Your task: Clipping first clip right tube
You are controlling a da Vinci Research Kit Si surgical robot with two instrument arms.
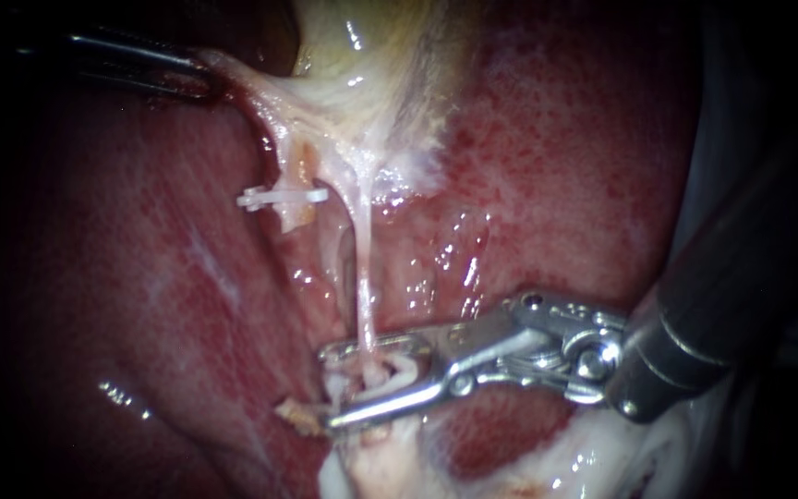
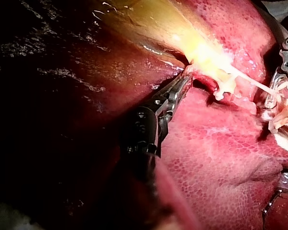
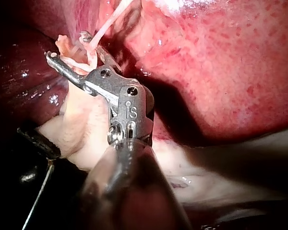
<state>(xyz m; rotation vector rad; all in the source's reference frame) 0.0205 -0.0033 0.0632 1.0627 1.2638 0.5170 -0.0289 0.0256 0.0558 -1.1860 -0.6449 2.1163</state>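
Note:
The right tube [image 1: 364,277] is a thin pale strand running down from the gallbladder [image 1: 362,55]. My right instrument [image 1: 330,386] straddles the tube's lower end. Its metal jaws stand apart and carry a white clip [image 1: 397,374] that wraps the tube. In the right wrist view the jaws of my right instrument [image 3: 67,45] hold the same strand [image 3: 110,21]. The left tube [image 1: 293,217] bears a white clip [image 1: 284,196]. My left instrument [image 1: 198,79] is shut on tissue at the gallbladder's neck and holds it taut, as the left wrist view also shows of that instrument [image 2: 182,81].
Red liver [image 1: 140,277] surrounds the tubes on both sides. Pale fatty tissue [image 1: 510,467] lies under my right instrument's jaws. That instrument's dark shaft [image 1: 731,277] fills the lower right of the endoscope view.

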